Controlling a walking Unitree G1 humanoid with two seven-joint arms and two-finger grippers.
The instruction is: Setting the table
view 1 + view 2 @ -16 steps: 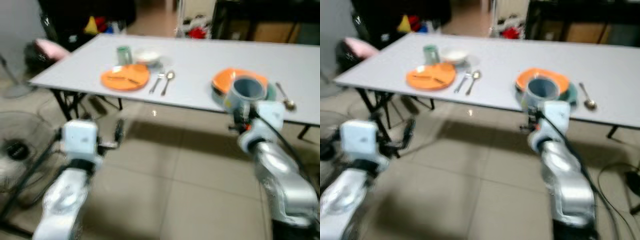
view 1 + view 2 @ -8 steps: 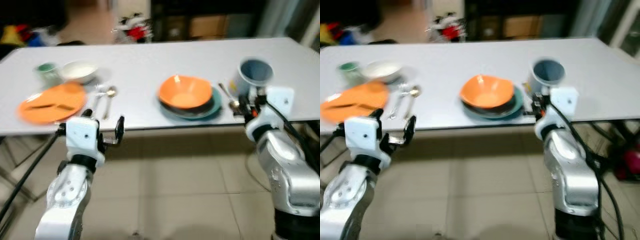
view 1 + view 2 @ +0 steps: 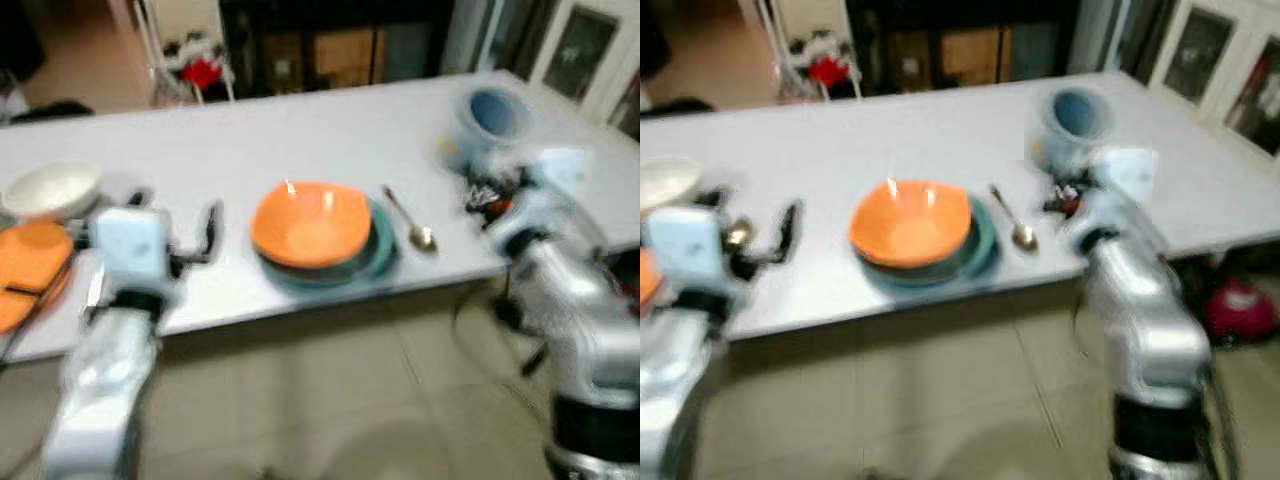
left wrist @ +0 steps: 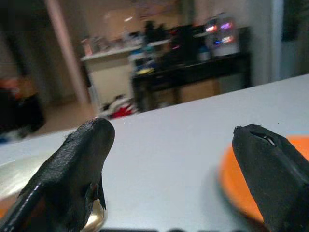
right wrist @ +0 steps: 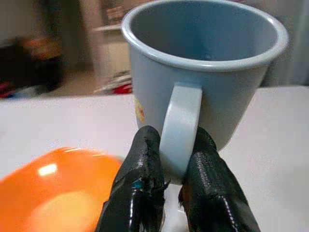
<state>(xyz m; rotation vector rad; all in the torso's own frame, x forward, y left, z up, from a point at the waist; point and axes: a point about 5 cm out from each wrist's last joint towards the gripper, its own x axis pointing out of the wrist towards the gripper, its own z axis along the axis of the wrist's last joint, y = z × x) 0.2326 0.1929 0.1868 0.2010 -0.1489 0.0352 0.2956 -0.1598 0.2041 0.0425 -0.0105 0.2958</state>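
My right gripper (image 5: 170, 166) is shut on the handle of a light blue mug (image 5: 203, 72), held upright above the white table (image 3: 300, 130) to the right of the place setting. The mug (image 3: 487, 115) hangs past a spoon (image 3: 408, 222). An orange bowl (image 3: 308, 222) sits on a teal plate (image 3: 378, 255) near the table's front edge. My left gripper (image 4: 174, 164) is open with nothing between its fingers, hovering over the table's front edge left of the bowl, and appears as (image 3: 180, 235) in the eye view.
A white bowl (image 3: 48, 190) and an orange plate (image 3: 28, 275) lie at the table's left. Dark furniture with clutter (image 3: 300, 50) stands behind the table. A white cabinet (image 3: 590, 60) is at the far right. Tiled floor (image 3: 330, 400) lies below.
The camera has swung right, so the whole scene shifted left. The right gripper with the mug has risen and now hangs farther over the table. The left gripper stays open.
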